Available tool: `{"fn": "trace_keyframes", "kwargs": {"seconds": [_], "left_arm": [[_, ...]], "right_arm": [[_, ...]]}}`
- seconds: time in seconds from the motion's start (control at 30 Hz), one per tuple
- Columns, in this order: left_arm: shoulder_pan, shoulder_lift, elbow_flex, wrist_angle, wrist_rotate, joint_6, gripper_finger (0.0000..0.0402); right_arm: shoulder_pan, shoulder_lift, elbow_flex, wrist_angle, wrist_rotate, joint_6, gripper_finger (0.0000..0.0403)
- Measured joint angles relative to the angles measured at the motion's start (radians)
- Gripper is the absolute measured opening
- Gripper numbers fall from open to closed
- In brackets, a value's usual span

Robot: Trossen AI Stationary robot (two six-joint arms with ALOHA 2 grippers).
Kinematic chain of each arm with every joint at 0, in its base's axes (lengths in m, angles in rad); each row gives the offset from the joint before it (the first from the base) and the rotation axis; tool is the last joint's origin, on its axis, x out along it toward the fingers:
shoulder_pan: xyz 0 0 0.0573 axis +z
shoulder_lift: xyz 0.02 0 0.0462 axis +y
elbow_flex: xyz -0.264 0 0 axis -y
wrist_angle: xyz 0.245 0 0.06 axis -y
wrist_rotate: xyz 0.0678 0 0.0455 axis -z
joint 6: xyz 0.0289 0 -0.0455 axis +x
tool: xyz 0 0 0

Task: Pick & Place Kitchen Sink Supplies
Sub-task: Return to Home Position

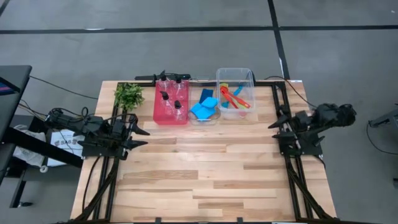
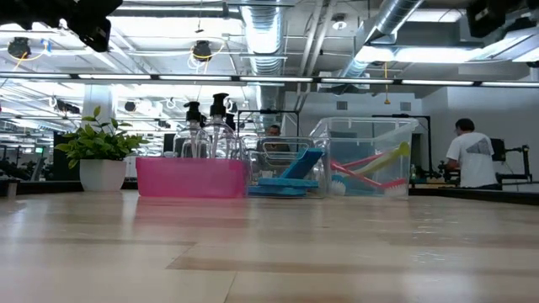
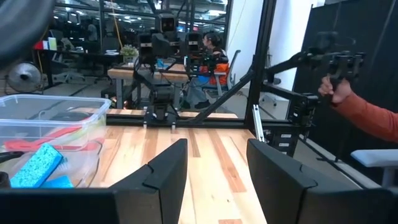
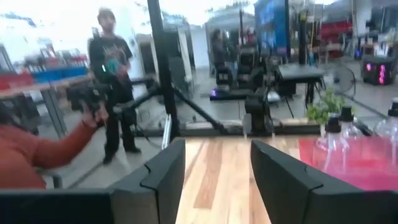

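Note:
Several clear pump bottles point(image 1: 171, 93) with black tops stand in a pink bin point(image 1: 170, 111) at the table's far side. Right of it, blue sponges point(image 1: 204, 107) lie in a small clear dish, one leaning up on edge point(image 2: 301, 164). Red, blue and yellow-green brushes point(image 1: 234, 96) lie slanted in a clear bin point(image 1: 235, 73). My left gripper point(image 1: 143, 137) hovers open at the table's left edge, pointing level across the table, with nothing between its fingers point(image 3: 216, 168). My right gripper point(image 1: 278, 119) is open at the right edge, also level, with nothing in it point(image 4: 217, 168).
A leafy plant point(image 1: 129, 94) in a white pot point(image 2: 101, 174) stands left of the pink bin. Black frame rails run along both side edges of the table. The near half of the wooden tabletop point(image 1: 205, 180) is bare. People stand in the room beyond; an orange-sleeved arm point(image 4: 31, 149) holds a device.

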Motion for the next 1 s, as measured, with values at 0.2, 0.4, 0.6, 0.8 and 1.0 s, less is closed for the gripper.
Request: {"fn": "trace_keyframes", "kwargs": {"seconds": [0.2, 0.4, 0.6, 0.8, 1.0], "left_arm": [[0.0, 0.002, 0.0, 0.0, 0.0, 0.0, 0.0168], [0.0, 0.008, 0.0, 0.001, -0.002, 0.0, 0.0168], [0.0, 0.007, 0.0, 0.0, -0.002, 0.0, 0.0168], [0.0, 0.007, 0.0, 0.028, 0.01, -0.017, 0.0168], [-0.001, 0.001, -0.004, 0.057, 0.107, 0.036, 0.0168]], "right_arm": [[-0.001, -0.08, -0.066, -0.02, 0.007, -0.002, 0.0178], [-0.001, -0.082, -0.158, 0.082, 0.021, -0.018, 0.0177], [-0.002, -0.083, -0.284, 0.204, 0.025, -0.018, 0.0176], [-0.011, -0.083, -0.402, 0.322, 0.026, -0.012, 0.0177], [-0.046, -0.083, -0.479, 0.393, 0.026, 0.018, 0.0173]]}}
